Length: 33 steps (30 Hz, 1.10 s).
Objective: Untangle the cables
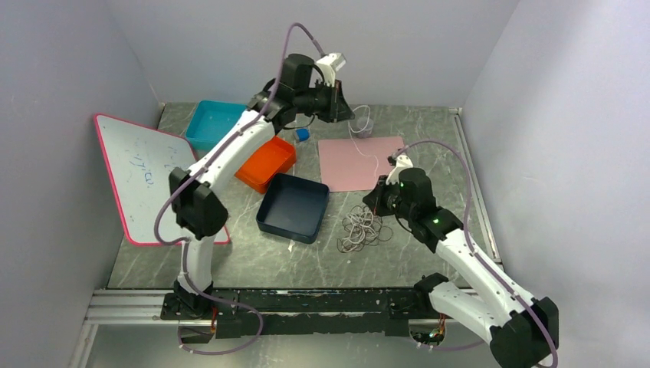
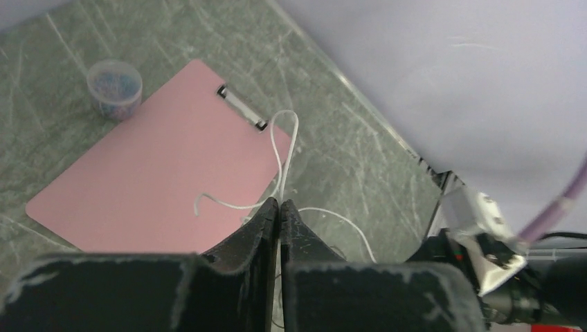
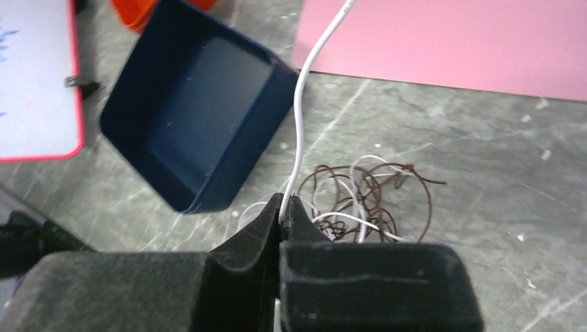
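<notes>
Your left gripper (image 2: 278, 206) and right gripper (image 3: 284, 205) each pinched tight the white cable (image 3: 299, 117), which ran widthwise across the clipboard (image 2: 138, 180).

You work under even, diffuse light; shadows on the desk (image 1: 245, 264) are soft and faint. In the wrist views, the left pincer (image 2: 278, 207) and right pincer (image 3: 282, 204) lie close to the lens and appear blurred.

Bare table (image 1: 230, 264) lies open along the front edge. The navy box (image 1: 293, 207) sits just left of the cable tangle (image 1: 362, 228); a white cable (image 3: 298, 117) stretches over the pink clipboard (image 1: 359, 162).
</notes>
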Each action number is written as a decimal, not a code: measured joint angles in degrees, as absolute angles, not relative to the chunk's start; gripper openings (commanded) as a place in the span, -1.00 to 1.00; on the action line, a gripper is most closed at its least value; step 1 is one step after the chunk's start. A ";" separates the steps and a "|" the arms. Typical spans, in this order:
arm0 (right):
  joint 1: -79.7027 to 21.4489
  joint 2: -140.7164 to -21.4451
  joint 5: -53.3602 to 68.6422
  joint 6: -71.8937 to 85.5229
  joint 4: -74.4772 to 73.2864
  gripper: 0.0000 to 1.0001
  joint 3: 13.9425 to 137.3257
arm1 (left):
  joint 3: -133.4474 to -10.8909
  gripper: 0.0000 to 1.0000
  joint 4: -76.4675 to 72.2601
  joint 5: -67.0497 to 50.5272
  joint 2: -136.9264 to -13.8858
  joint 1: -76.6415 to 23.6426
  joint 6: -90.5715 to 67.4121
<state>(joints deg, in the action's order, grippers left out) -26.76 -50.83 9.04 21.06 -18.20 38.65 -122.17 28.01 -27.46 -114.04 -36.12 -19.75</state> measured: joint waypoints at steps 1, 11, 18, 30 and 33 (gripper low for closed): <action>-26.76 -51.33 7.49 21.91 -17.63 -1.00 38.17 | -122.17 -0.63 27.33 -27.31 -115.63 -36.03 -19.46; -25.06 -65.63 2.15 28.40 -6.37 -1.00 34.26 | -107.92 0.21 18.63 -27.57 -121.10 -30.37 -23.24; -22.39 -70.94 5.39 31.81 -2.28 -1.00 34.52 | -92.47 0.26 13.04 -27.94 -111.55 -27.38 -23.31; -17.30 -70.89 11.11 39.29 4.12 -1.00 34.50 | -71.09 0.22 -5.85 -32.12 -97.27 -36.29 -23.81; -17.12 -69.95 11.40 39.90 4.36 -1.00 34.50 | -69.08 0.19 -8.84 -32.12 -98.94 -38.76 -23.83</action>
